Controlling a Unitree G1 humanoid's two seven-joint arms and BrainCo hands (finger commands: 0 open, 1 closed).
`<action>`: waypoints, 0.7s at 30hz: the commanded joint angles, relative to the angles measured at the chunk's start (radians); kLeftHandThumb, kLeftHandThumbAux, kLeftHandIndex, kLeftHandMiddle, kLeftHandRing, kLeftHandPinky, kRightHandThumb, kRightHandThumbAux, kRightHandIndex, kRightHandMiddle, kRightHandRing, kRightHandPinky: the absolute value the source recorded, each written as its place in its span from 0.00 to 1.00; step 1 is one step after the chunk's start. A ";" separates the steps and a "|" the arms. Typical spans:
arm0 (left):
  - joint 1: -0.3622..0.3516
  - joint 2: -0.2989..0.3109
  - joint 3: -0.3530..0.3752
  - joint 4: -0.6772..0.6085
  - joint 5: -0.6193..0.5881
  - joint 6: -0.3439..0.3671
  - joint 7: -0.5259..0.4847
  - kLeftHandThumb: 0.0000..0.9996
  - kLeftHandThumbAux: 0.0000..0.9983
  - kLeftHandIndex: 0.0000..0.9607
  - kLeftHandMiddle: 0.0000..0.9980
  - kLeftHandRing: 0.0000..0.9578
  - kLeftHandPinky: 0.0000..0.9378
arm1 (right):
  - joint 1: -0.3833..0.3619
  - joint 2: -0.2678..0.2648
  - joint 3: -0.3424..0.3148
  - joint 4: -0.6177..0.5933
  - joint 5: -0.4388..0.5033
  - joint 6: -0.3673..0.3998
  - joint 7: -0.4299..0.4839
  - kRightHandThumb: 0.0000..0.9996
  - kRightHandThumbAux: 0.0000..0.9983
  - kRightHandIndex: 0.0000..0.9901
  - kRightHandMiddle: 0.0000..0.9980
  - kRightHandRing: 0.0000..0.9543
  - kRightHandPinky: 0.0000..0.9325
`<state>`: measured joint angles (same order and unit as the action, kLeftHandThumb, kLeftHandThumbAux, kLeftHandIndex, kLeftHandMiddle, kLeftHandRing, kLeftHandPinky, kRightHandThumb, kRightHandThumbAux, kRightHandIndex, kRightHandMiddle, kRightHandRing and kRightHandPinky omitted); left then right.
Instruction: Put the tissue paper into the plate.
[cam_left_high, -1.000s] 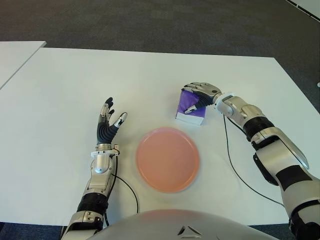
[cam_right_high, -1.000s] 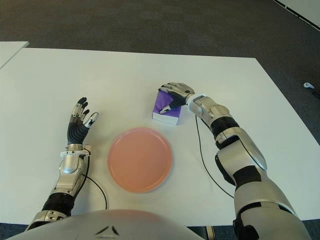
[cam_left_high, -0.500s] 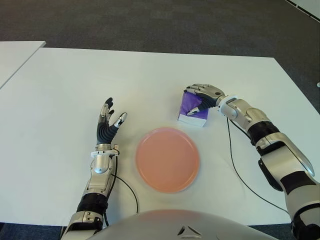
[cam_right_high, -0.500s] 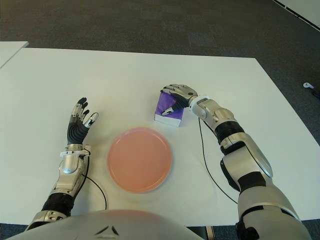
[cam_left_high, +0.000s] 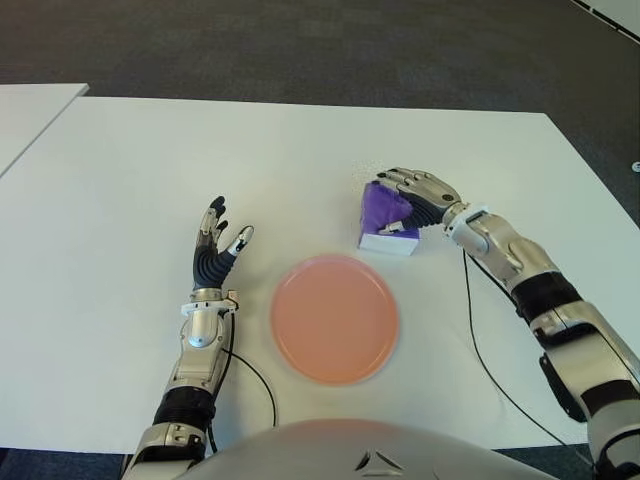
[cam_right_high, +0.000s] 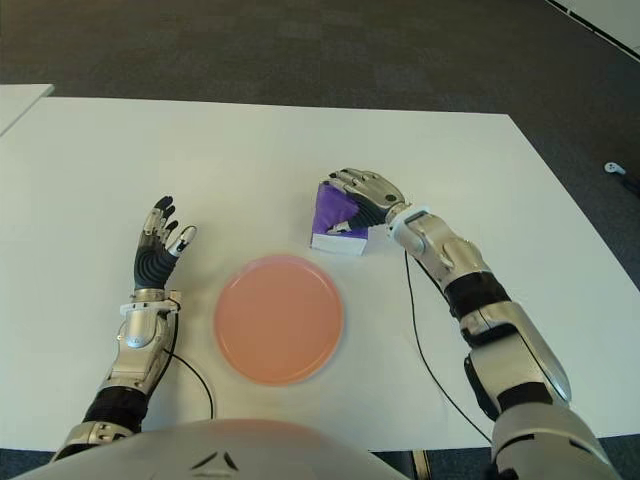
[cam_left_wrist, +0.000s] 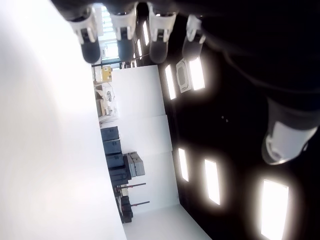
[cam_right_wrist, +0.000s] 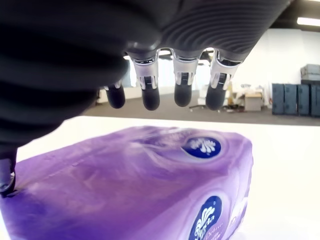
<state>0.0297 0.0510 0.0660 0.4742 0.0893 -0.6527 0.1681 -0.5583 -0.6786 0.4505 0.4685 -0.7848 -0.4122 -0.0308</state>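
**Right hand poised over the tissue pack**

While the right hand (cam_left_high: 418, 196) arches over the tissue paper (cam_left_high: 386, 215), its fingers (cam_right_wrist: 150, 92) are spread above the pack's top and not yet clamped on it; the thumb shows low at the pack's side. The pack sits on the tabletop (cam_left_high: 300, 150) directly under that palm, and the plate (cam_left_high: 335, 318) lies nearer the robot's body and toward its left from the hand, apart from the pack. To do this step well, I would close fingers and thumb across opposite faces before lifting, since soft wrapping may slip. The pack is a purple, glossy, pillowy block with white ends and a round blue logo. The left hand (cam_left_high: 214, 248) shows open, beyond the plate.
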 joint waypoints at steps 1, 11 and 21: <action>0.070 -0.006 -0.001 0.066 0.017 0.012 0.010 0.00 0.51 0.00 0.00 0.00 0.00 | 0.083 -0.035 -0.046 -0.134 -0.013 0.025 -0.005 0.22 0.42 0.00 0.00 0.00 0.00; 0.067 -0.007 -0.002 0.066 0.024 0.019 0.018 0.00 0.51 0.00 0.00 0.00 0.00 | 0.147 -0.034 -0.097 -0.254 -0.038 0.034 -0.027 0.22 0.42 0.00 0.00 0.00 0.00; 0.067 -0.011 -0.006 0.068 0.016 0.013 0.015 0.00 0.51 0.00 0.00 0.00 0.00 | 0.204 -0.040 -0.117 -0.347 -0.039 0.027 0.010 0.21 0.43 0.00 0.00 0.00 0.00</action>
<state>0.0296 0.0512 0.0651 0.4746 0.0932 -0.6483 0.1813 -0.3871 -0.7148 0.3356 0.1445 -0.8198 -0.3870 -0.0440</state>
